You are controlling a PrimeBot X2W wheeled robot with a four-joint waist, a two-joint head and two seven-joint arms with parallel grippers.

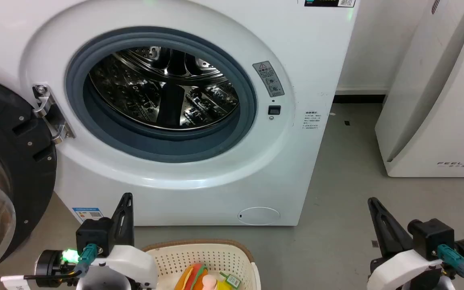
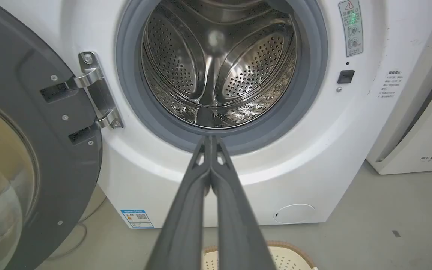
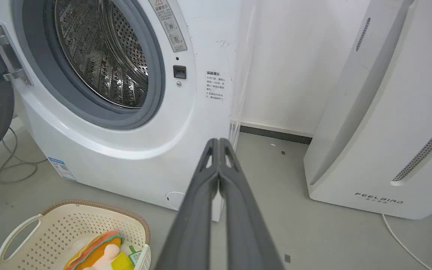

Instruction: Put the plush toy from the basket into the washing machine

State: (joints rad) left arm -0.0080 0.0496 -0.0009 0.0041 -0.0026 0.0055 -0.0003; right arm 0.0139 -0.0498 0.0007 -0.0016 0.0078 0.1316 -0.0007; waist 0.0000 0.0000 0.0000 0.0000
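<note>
Both our left tool (image 2: 211, 139) and right tool (image 3: 219, 141) are pinched shut, empty. That plush toy (image 1: 201, 278) sits in the basket (image 1: 199, 244) near us; we reckon grabbing just its tag (image 1: 231, 279) could drop it.

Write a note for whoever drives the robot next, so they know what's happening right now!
Left claw: shut, holding nothing, pointing at the washing machine.
Right claw: shut, holding nothing, off to the right above the floor.
Plush toy: lying in the basket, which sits on the floor in front of the machine.
Door: swung open to the left; the drum looks empty.
Done: nothing with the toy yet.
Left: open a claw, grab the toy, lift it out and put it in the drum.
</note>
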